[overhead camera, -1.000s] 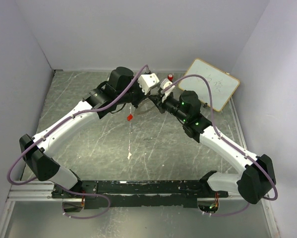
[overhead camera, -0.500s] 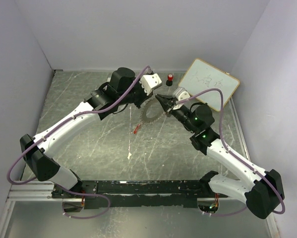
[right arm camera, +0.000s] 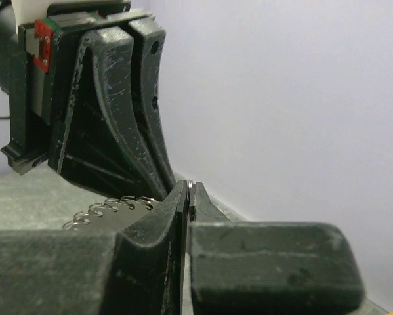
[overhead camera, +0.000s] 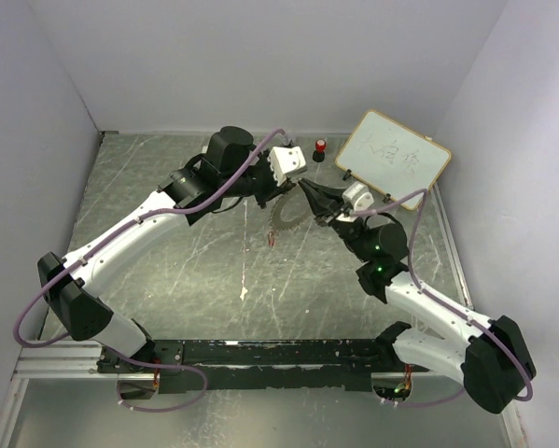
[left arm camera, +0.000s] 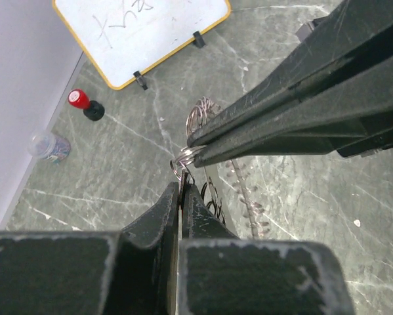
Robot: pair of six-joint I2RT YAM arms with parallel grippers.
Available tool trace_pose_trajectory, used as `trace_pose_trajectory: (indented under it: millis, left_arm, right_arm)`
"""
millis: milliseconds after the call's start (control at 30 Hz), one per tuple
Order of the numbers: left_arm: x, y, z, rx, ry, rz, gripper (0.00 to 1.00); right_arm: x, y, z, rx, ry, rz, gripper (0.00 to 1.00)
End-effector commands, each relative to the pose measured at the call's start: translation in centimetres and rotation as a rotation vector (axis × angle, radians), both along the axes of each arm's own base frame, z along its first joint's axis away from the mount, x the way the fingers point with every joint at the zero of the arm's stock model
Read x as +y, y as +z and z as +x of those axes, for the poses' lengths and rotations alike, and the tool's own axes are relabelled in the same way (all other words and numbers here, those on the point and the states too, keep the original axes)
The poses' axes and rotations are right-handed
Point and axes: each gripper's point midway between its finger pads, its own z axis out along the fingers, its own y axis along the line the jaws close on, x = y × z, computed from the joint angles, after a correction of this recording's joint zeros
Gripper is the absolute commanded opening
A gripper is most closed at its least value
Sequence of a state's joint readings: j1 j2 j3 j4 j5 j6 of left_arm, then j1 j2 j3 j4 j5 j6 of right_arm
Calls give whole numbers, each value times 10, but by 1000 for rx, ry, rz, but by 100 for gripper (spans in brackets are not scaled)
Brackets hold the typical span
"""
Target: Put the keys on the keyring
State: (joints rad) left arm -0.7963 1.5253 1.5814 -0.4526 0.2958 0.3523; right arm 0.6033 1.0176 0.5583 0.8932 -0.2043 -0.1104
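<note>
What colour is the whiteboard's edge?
Yellow. The whiteboard shows best in the left wrist view.

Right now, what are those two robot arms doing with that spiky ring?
They are holding the keyring up together over the far middle of the table. The right fingers are shut on a small silver loop at its top. The left fingers are shut too, gripping just below that loop, tip to tip with the others. A tiny red thing dangles by the ring's lower edge, maybe a key, but it is too small to tell.

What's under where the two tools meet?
The toothed keyring hangs under left tool and right tool, a reddish key at its lower edge. Second key not visible; the tools cover the grip.
</note>
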Motion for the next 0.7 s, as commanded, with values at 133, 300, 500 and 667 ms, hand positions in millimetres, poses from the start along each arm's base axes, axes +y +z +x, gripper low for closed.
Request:
trace_pose_trajectory:
  millis: [133, 300, 500, 667]
  left_arm:
    - [-6, 5, -10, 16, -72, -30, 7]
    - [5, 12, 5, -3, 47, -37, 7]
    - [18, 22, 13, -32, 136, -51, 7]
    - [25, 28, 19, -57, 182, -46, 7]
  right_arm:
    - [-61, 64, -29, -280, -85, 492, 0]
    - [-82, 60, -17, -223, -156, 628, 0]
    - [-106, 59, -11, -140, -279, 655, 16]
    - [-75, 51, 2, -43, -252, 417, 33]
